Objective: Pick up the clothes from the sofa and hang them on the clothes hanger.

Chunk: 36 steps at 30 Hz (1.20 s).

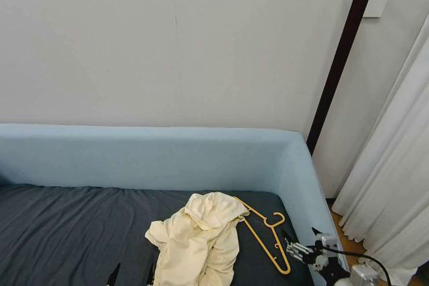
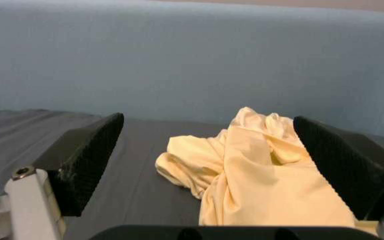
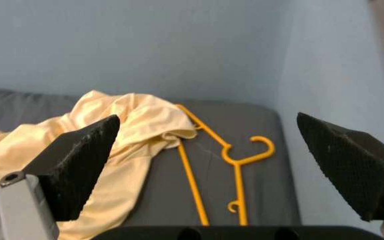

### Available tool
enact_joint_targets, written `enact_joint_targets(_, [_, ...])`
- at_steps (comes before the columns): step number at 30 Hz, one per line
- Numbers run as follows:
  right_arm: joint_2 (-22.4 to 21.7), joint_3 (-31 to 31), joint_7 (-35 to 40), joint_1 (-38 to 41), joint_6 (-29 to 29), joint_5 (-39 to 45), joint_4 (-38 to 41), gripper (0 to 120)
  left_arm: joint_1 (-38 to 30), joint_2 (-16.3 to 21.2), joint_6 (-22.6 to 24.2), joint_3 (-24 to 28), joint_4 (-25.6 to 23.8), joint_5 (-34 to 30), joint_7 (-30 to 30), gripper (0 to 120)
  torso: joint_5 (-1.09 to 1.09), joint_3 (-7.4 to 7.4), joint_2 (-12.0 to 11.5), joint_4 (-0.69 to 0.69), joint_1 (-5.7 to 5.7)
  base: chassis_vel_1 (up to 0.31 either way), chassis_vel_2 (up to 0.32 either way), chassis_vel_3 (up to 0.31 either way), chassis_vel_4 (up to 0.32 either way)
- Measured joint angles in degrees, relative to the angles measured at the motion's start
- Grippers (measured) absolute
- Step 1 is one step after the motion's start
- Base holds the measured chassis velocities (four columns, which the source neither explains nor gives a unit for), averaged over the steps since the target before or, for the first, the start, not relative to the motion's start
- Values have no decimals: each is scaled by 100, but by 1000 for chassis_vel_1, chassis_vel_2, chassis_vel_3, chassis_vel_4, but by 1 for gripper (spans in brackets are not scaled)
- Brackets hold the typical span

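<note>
Cream garment (image 1: 201,239) overlaps yellow hanger (image 1: 265,220) beside sofa's blue armrest (image 1: 298,179)

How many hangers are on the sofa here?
1. The orange hanger lies on the sofa seat, to the right of the cream garment, partly tucked under it. The garment could hide another.

crumpled pale-yellow garment (image 1: 198,242) lies on the dark sofa seat (image 1: 67,232), seemingly covering one end of the orange hanger (image 3: 238,192).
</note>
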Motion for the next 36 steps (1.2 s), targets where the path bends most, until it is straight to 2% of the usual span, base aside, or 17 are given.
enact_joint_targets(2, [-228, -443, 54, 520, -161, 321, -148, 100, 43, -43, -4, -27, -14, 24, 3, 100, -1, 0, 0, 0, 0, 0, 0, 0, 0])
enact_joint_targets(3, [-318, -877, 81, 982, -278, 503, -294, 100, 85, -94, -17, -48, 4, 68, 2, 100, 0, 0, 0, 0, 0, 0, 0, 0, 0])
enact_joint_targets(4, [-318, -877, 81, 982, -278, 503, -294, 100, 85, -94, -17, -48, 4, 68, 2, 100, 0, 0, 0, 0, 0, 0, 0, 0, 0])
enact_joint_targets(6, [-334, -1377, 112, 1507, -376, 583, -473, 100, 129, -149, -40, -57, 36, 125, 0, 100, -1, 0, 0, 0, 0, 0, 0, 0, 0])
enact_joint_targets(7, [-247, -1956, 165, 2117, -515, 657, -701, 100, 172, -216, -67, -64, 91, 182, -6, 100, -1, 0, 0, 1, 0, 0, 0, 0, 0])
enact_joint_targets(8, [-172, -2220, 198, 2378, -574, 685, -835, 100, 178, -246, -76, -65, 123, 200, -14, 100, -1, 0, 0, 2, 0, 0, 0, 0, 0])
enact_joint_targets(9, [-172, -2220, 198, 2378, -574, 685, -835, 100, 178, -246, -76, -65, 123, 200, -14, 100, -1, 0, 0, 2, 0, 0, 0, 0, 0])
enact_joint_targets(10, [-26, -2614, 241, 2733, -670, 734, -1068, 100, 184, -289, -88, -66, 171, 227, -26, 100, -2, 0, 0, 2, 0, 0, 0, 0, 0])
enact_joint_targets(11, [32, -2738, 257, 2841, -698, 755, -1150, 100, 187, -301, -92, -68, 181, 232, -31, 100, -2, 0, 0, 1, 0, 0, 0, 0, 0])
enact_joint_targets(12, [296, -3174, 336, 3237, -808, 889, -1507, 100, 197, -357, -104, -69, 223, 264, -38, 100, -1, 1, -1, 1, 0, 0, 0, 0, 0])
enact_joint_targets(13, [296, -3174, 336, 3237, -808, 889, -1507, 100, 197, -357, -104, -69, 223, 264, -38, 100, -1, 1, -1, 1, 0, 0, 0, 0, 0])
enact_joint_targets(16, [827, -3807, 514, 3880, -1033, 1207, -2159, 100, 231, -482, -123, -99, 260, 289, -58, 100, -2, 0, 0, 2, 0, 0, 0, 0, 0])
enact_joint_targets(21, [1286, -4096, 655, 4272, -1143, 1442, -2754, 100, 252, -589, -181, -134, 328, 294, -73, 100, -2, 0, -1, 0, 0, 0, 0, 0, 0])
enact_joint_targets(26, [2178, -4172, 673, 4675, -1133, 1495, -3945, 100, 257, -696, -215, -166, 362, 296, -88, 100, -2, 0, -1, 0, 0, 0, 0, 0, 0])
enact_joint_targets(27, [2178, -4172, 673, 4675, -1133, 1495, -3945, 100, 257, -696, -215, -166, 362, 296, -88, 100, -2, 0, -1, 0, 0, 0, 0, 0, 0])
enact_joint_targets(30, [2947, -4072, 515, 4734, -978, 1257, -4911, 100, 265, -758, -215, -196, 367, 295, -109, 100, -2, 0, 0, 1, 0, 0, 0, 0, 0])
enact_joint_targets(36, [3330, -3881, 402, 4807, -770, 990, -5553, 100, 289, -738, -225, -255, 368, 271, -137, 100, -2, -1, 0, 0, 0, 0, 0, 0, 0])
